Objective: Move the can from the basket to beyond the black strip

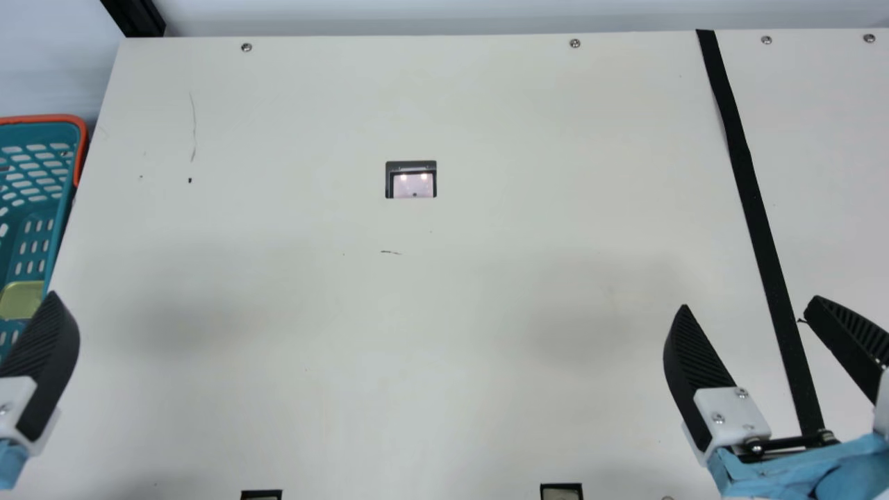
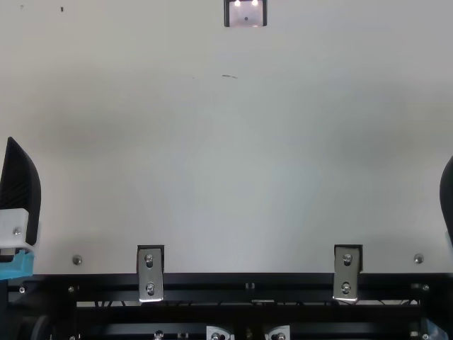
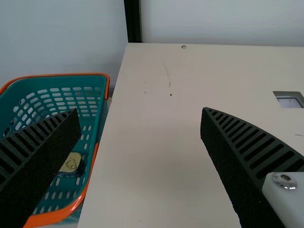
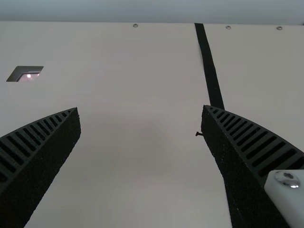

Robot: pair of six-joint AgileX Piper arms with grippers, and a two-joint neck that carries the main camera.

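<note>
Beside the worktop (image 1: pixel 292 375), the basket (image 1: pixel 42 119)'s can (image 1: pixel 21 300) is seen near the opened left hand (image 1: pixel 48 361); the right hand (image 1: pixel 750 303) is opened too.

End effectors: 2, left end effector (image 1: pixel 42 371) and right end effector (image 1: pixel 750 302).
Fingers (image 4: pixel 251 154): 2 per end effector.
Desk (image 1: pixel 486 333): 1, below both.
Baskets (image 1: pixel 78 128): 1, ahead of left end effector.
Cans (image 3: pixel 71 163): 1, inside basket.
Black strips (image 1: pixel 753 208): 1, under right end effector.
Desk openings (image 1: pixel 413 184): 1, ahead, between end effectors.
Far-edge screws (image 1: pixel 575 43): 4, well ahead.
Metal brackets (image 2: pixel 150 273): 2, between end effectors.
</note>
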